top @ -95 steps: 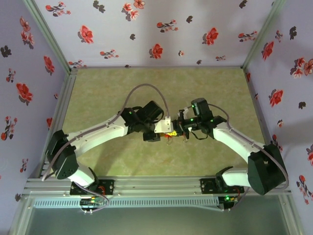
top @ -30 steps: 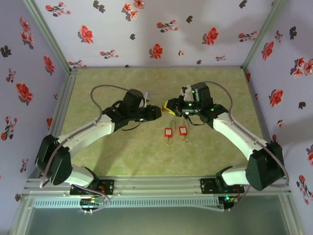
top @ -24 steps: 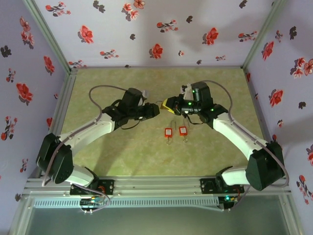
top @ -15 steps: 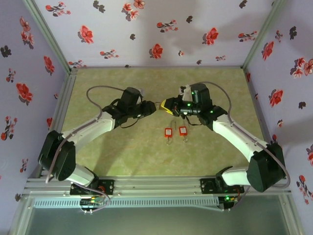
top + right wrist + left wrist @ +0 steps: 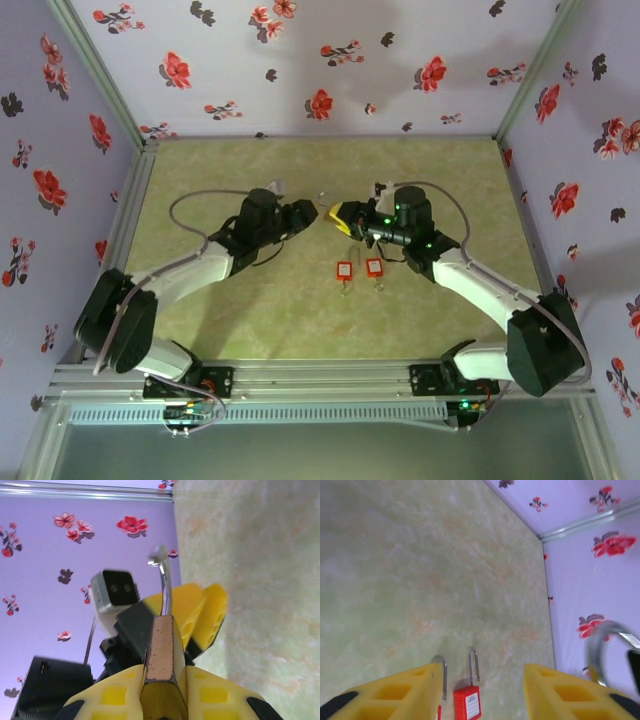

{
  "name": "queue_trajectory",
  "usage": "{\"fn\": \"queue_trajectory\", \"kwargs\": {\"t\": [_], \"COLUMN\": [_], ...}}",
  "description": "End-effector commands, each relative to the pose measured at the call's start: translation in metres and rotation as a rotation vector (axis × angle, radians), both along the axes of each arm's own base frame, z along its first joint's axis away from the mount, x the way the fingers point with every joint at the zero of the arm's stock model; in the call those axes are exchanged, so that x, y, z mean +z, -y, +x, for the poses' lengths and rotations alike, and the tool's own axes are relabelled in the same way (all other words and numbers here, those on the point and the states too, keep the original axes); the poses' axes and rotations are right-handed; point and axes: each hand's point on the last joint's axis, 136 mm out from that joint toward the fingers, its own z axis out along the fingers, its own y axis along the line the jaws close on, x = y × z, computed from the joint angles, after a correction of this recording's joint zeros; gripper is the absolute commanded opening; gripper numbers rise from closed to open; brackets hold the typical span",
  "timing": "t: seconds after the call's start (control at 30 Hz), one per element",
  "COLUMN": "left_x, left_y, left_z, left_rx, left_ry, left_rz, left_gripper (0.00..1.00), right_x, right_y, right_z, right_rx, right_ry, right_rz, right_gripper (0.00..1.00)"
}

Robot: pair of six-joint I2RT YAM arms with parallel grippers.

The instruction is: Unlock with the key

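Top external: two red padlocks (image 5: 344, 271); right tool (image 5: 346, 215) tight on one seemingly brass padlock (image 5: 159, 650); left tool (image 5: 311, 214) agape, empty.

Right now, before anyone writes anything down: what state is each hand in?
Left hand: open, holding nothing.
Right hand: closed on the brass padlock.

Right pincer (image 5: 162, 682) grips a brass padlock (image 5: 161, 647) edge-on, shackle (image 5: 165, 587) upward.
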Motion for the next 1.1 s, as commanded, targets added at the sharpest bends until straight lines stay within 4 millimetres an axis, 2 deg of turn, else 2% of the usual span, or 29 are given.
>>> {"fn": "queue_trajectory", "kwargs": {"t": [0.0, 0.1, 0.2, 0.3, 0.4, 0.6, 0.7, 0.9, 1.07], "left_x": [0.027, 0.028, 0.030, 0.024, 0.016, 0.020, 0.019, 0.011, 0.006], "left_y": [-0.024, -0.047, -0.056, -0.060, -0.075, -0.099, -0.105, -0.112, -0.119], "left_z": [-0.008, -0.023, -0.032, -0.038, -0.041, -0.045, -0.048, -0.057, -0.066], "left_rx": [0.117, 0.192, 0.215, 0.206, 0.237, 0.210, 0.185, 0.148, 0.144], "left_ry": [0.020, 0.000, -0.029, -0.053, -0.072, -0.047, -0.047, -0.054, -0.056], "left_rz": [-0.141, -0.177, -0.183, -0.134, -0.073, 0.103, 0.154, 0.210, 0.216], "left_gripper": [0.54, 0.60, 0.65, 0.65, 0.69, 0.73, 0.74, 0.74, 0.75], "right_x": [0.010, 0.004, -0.007, -0.027, -0.052, -0.100, -0.109, -0.137, -0.161], "right_y": [0.001, 0.001, -0.005, -0.013, -0.020, -0.016, -0.025, -0.055, -0.054], "right_z": [0.012, 0.020, 0.024, 0.025, 0.022, 0.004, -0.005, -0.024, -0.032], "right_rx": [-0.066, -0.097, -0.103, -0.121, -0.167, -0.367, -0.426, -0.474, -0.556], "right_ry": [0.052, 0.056, 0.032, -0.007, -0.072, -0.155, -0.160, -0.199, -0.227], "right_rz": [0.038, 0.036, 0.032, -0.006, -0.050, -0.155, -0.176, -0.207, -0.258], "right_gripper": [0.00, 0.00, 0.00, 0.00, 0.00, 0.00, 0.00, 0.00, 0.00]}}
